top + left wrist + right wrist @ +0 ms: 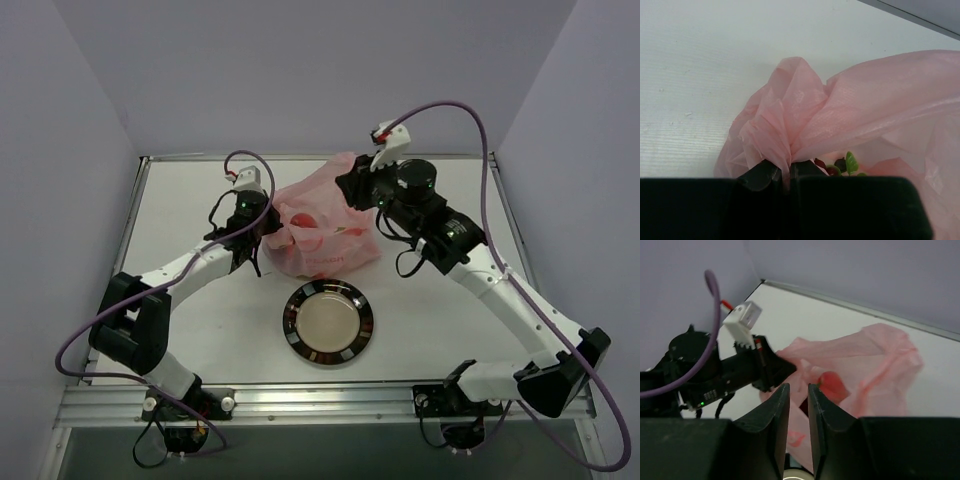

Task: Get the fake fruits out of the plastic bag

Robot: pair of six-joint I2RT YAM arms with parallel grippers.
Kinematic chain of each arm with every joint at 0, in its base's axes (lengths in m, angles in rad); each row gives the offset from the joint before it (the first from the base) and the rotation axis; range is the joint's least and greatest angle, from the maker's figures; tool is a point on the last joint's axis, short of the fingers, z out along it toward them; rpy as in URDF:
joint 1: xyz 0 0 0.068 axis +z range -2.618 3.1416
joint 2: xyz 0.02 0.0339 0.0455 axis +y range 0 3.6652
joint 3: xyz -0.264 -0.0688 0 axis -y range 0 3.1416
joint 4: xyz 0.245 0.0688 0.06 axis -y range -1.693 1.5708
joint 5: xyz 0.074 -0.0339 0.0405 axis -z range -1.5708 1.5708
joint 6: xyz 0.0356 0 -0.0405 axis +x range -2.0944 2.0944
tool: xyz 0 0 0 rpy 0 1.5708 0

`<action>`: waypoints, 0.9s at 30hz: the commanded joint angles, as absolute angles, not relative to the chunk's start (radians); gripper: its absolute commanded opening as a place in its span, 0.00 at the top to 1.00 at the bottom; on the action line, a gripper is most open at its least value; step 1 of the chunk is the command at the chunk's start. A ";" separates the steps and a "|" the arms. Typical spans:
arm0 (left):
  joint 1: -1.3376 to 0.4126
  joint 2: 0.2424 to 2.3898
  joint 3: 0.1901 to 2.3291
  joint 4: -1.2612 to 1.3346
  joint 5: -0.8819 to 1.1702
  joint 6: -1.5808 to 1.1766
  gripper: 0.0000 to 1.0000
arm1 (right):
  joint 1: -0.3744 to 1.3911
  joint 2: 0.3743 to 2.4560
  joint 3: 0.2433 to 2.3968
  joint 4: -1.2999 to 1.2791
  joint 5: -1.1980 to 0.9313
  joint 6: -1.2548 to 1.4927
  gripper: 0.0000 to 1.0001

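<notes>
The pink plastic bag lies crumpled behind the plate. My left gripper is at its left edge and is shut on a gathered fold of the plastic bag. Beside those jaws, dark red fake fruits with a green leaf show inside the bag. A red-orange fruit shows through the film, also from above. My right gripper hovers over the bag's far right part. Its fingers stand a narrow gap apart with nothing between them.
A round dark-rimmed plate lies in front of the bag, near the table's middle. Purple cables loop over both arms. The left arm's wrist shows to the left of the right fingers. Grey walls close in the table.
</notes>
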State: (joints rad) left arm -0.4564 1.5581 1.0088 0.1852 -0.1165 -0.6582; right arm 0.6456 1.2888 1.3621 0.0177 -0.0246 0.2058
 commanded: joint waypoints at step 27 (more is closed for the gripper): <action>-0.433 1.231 0.930 -0.104 -0.029 -0.683 0.18 | 0.816 1.620 0.905 0.408 0.026 0.316 0.96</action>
